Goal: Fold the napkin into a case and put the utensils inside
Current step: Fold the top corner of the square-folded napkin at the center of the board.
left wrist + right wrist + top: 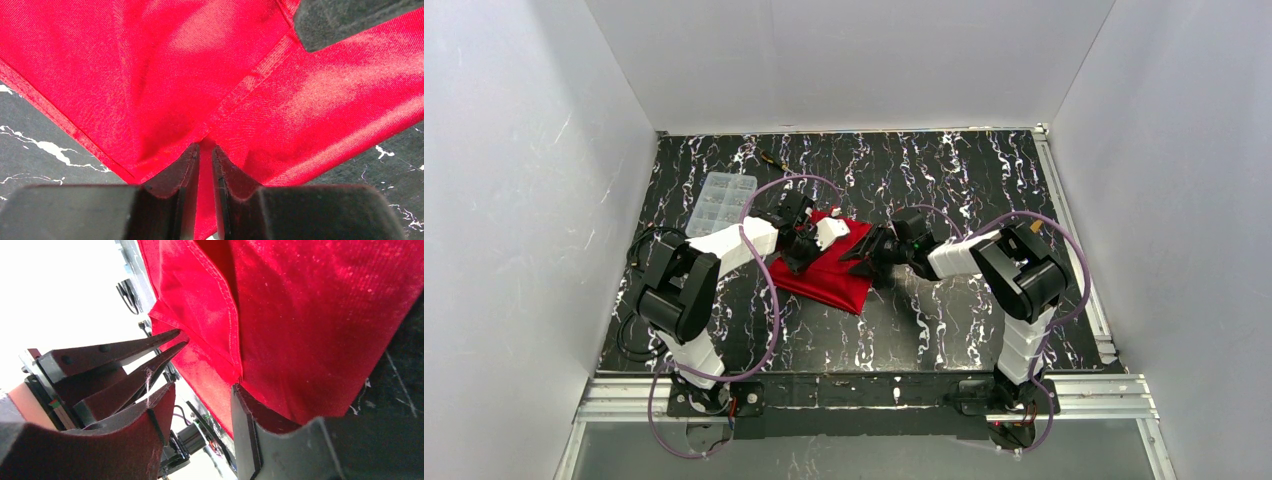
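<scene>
Both arms reach low and inward, meeting over the napkin (836, 280) at the middle of the worktop (944, 170). The left fingers (186, 170) clamp a fold of it; the right fingers (125, 450) stand apart at its hem. From above, the wrists hide its far part.

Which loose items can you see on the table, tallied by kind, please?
Red napkin: 1
Clear compartment box: 1
Black-and-yellow tool: 1
Partly hidden yellow-orange item: 1
Total: 4

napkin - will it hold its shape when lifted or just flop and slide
Probably floppy: the napkin puckers into radiating creases where the left gripper pinches it. Its sheen suggests a slick weave, so folded layers may slide. The thin hemmed edges hint it is light.
</scene>
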`<state>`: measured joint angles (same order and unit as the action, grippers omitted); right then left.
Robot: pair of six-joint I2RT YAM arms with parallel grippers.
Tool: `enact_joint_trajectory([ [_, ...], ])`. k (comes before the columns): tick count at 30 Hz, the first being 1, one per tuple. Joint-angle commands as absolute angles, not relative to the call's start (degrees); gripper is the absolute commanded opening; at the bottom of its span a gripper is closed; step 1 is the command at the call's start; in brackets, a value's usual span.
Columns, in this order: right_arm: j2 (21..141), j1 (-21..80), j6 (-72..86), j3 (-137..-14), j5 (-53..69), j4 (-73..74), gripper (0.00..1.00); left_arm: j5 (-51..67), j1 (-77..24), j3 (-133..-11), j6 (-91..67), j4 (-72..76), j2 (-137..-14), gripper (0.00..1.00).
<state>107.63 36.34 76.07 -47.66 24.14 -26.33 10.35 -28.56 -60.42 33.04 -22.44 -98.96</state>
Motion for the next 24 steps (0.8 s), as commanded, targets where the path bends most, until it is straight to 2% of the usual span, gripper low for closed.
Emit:
enact_joint_trajectory([
  [1, 107.3, 36.1, 76.5, -48.4, 24.8, -27.5, 0.53, 11.4, -28.1, -59.8, 33.6, -23.9, -98.3, 0.14],
  [24, 111.9, 38.9, 79.5, -47.6, 22.5, -30.2, 0.52, 11.9, -28.0, -60.8, 33.7, -24.7, -99.0, 0.14],
])
